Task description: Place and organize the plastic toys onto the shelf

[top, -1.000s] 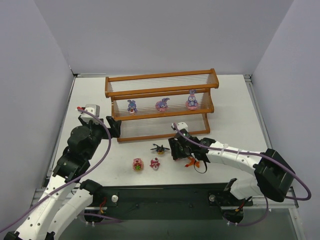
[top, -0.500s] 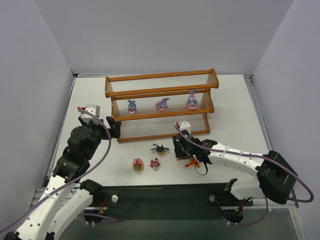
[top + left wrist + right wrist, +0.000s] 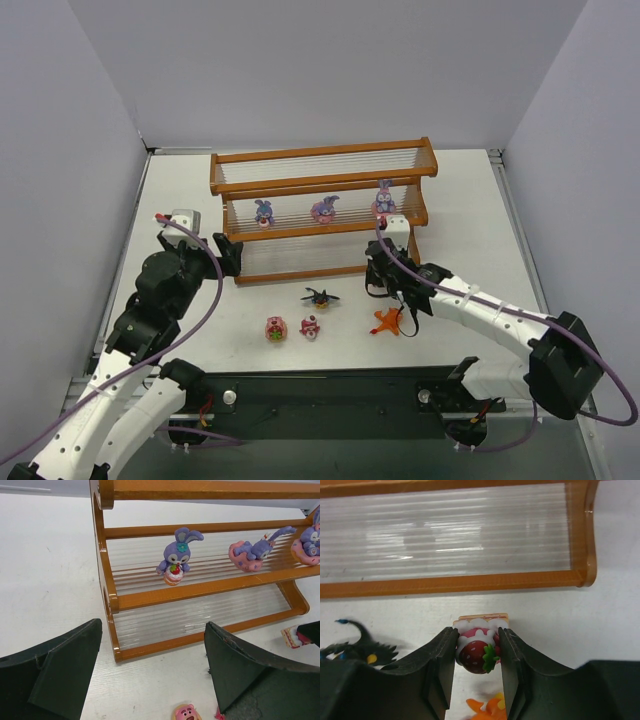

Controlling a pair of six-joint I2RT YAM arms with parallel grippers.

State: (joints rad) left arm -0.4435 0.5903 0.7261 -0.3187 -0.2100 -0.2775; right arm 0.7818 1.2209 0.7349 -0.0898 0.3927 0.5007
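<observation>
Above the white counter (image 3: 470, 220) by the shelf (image 3: 320, 181), right claw (image 3: 477, 632) grips a strawberry toy (image 3: 479, 655); next, probably a lift onto a tier. Left claw (image 3: 152, 650) gapes empty.

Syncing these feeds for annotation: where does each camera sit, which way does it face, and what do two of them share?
Top external: above and behind the bases, looking down at the shelf; left arm and right arm show.
Left wrist: low on the left arm, facing the shelf's left end; open left gripper frames the bottom.
Right wrist: looks down toward the bottom tier; right gripper pinches a strawberry toy.
Shared: top external and right wrist both show the black winged toy.
</observation>
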